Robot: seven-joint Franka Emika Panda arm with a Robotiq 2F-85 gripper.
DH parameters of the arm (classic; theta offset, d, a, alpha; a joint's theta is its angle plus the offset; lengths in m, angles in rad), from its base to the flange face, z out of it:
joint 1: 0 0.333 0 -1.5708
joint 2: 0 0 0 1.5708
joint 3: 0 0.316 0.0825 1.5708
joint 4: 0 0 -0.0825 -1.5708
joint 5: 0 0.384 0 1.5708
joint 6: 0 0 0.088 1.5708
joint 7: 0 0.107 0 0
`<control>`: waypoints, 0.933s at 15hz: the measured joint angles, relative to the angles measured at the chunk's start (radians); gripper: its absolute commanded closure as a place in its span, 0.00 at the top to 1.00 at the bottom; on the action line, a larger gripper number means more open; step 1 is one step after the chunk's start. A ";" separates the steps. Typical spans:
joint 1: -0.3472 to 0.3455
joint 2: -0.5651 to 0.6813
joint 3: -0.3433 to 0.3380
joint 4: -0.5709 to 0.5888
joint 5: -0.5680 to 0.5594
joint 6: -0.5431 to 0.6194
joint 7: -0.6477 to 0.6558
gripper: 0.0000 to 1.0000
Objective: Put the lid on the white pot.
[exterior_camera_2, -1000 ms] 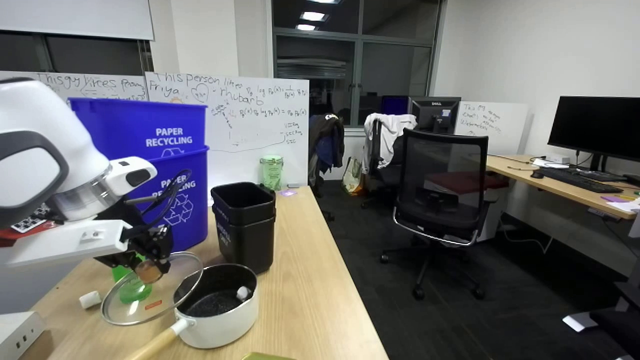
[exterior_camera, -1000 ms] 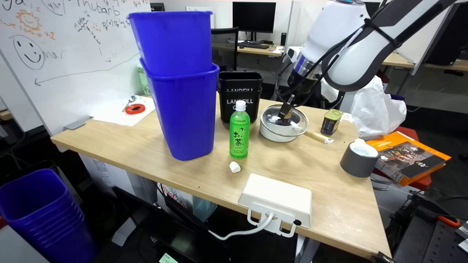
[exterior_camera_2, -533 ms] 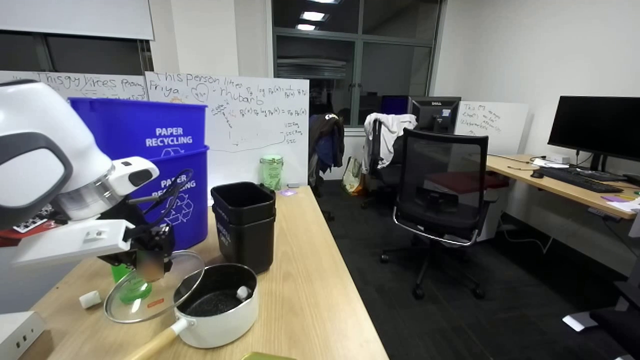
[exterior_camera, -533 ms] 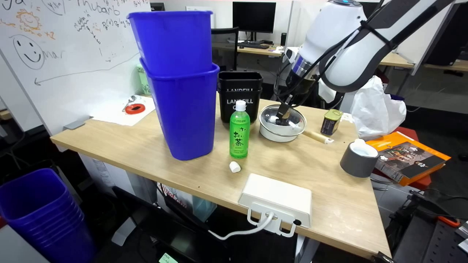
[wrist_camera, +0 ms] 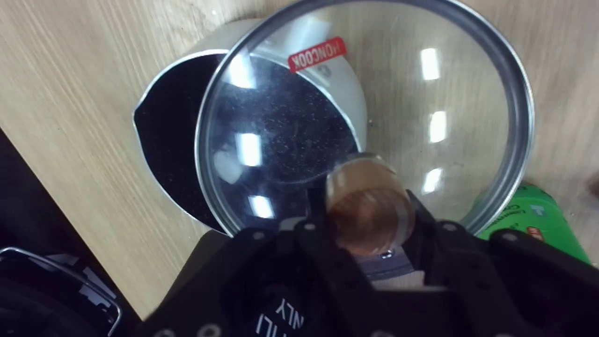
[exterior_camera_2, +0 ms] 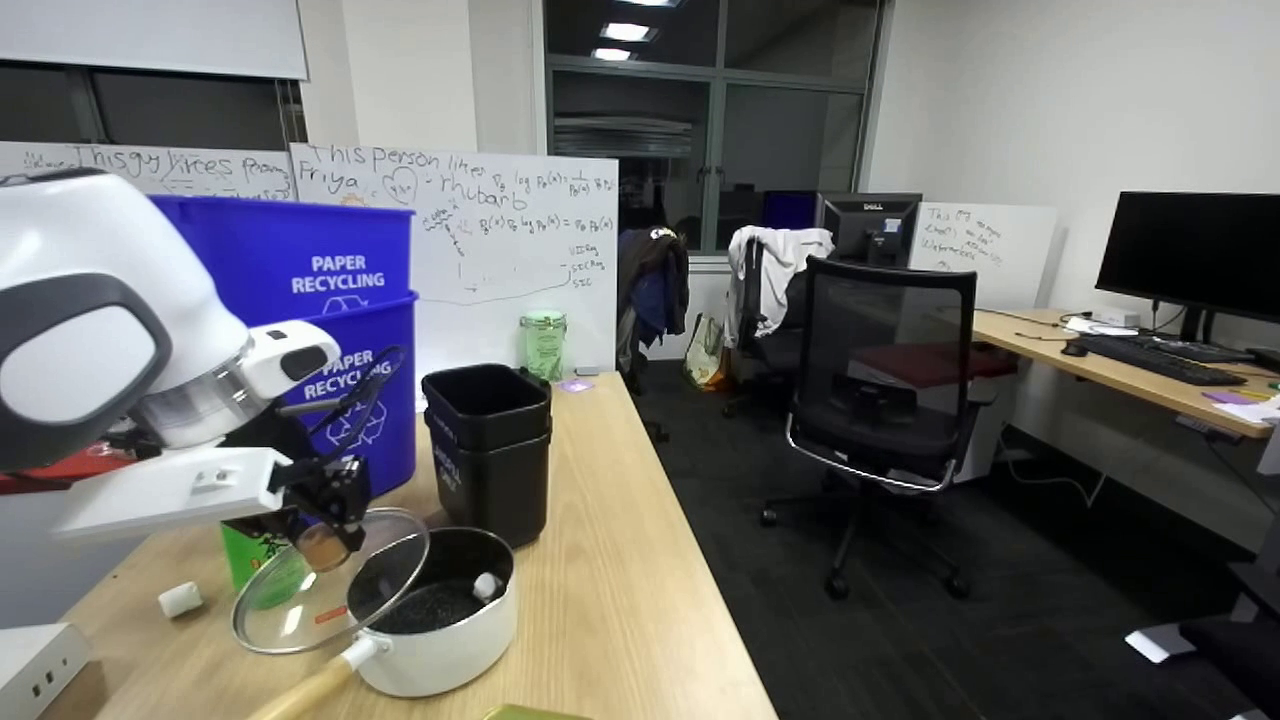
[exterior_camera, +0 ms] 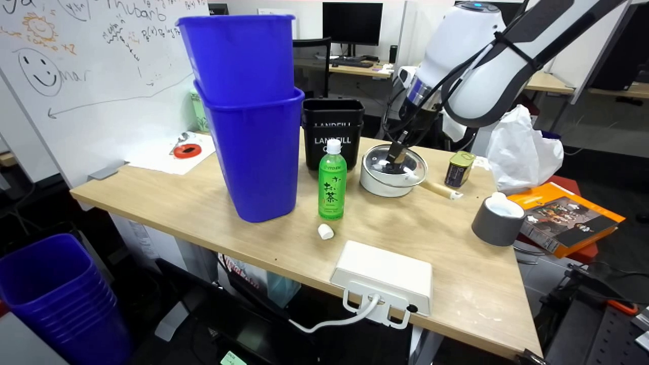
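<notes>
Currently your pincer [wrist_camera: 367,206] pinches the brown knob [exterior_camera_2: 325,548] of the lid [wrist_camera: 365,117], which hangs in the air, tilted, its pot-side edge looking higher in an exterior view. You have it over only part of the white pot [exterior_camera_2: 450,655]: the wrist view shows some of the mouth uncovered at left, and the wooden surface [wrist_camera: 84,140] through the glass at right. Let go here and the lid would probably tip off toward the green bottle [exterior_camera: 332,187], since its middle isn't over the mouth. Come down at this slant and the low edge may catch the pot's rim or handle [exterior_camera_2: 310,690] and shove the pot along. The knob looks round, so it might also turn in your hold.

Watch that bottle; in an exterior view it stands just left of the pot, with a small tin [exterior_camera: 459,172] to the right. The black bins [exterior_camera_2: 500,470] rise on the pot's far side, close by, leaving you little room to overshoot. A white lump [exterior_camera_2: 486,587] lies inside the pot, likely too low to matter.
</notes>
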 measured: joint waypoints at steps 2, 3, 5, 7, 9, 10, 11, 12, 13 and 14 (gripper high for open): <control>-0.013 0.040 -0.018 0.046 0.008 0.001 0.000 0.16; -0.022 0.065 -0.021 0.075 0.017 0.001 0.000 0.16; -0.036 0.117 -0.019 0.137 0.049 -0.003 0.001 0.16; -0.050 0.162 0.000 0.201 0.097 -0.023 0.001 0.16; -0.063 0.192 0.020 0.261 0.137 -0.065 0.001 0.16; -0.066 0.202 0.023 0.287 0.148 -0.091 0.001 0.16; -0.070 0.211 0.022 0.311 0.155 -0.123 0.001 0.16; -0.075 0.217 0.020 0.330 0.158 -0.155 0.001 0.16; -0.081 0.219 0.016 0.343 0.159 -0.185 0.001 0.16; -0.087 0.219 0.011 0.355 0.160 -0.214 0.002 0.16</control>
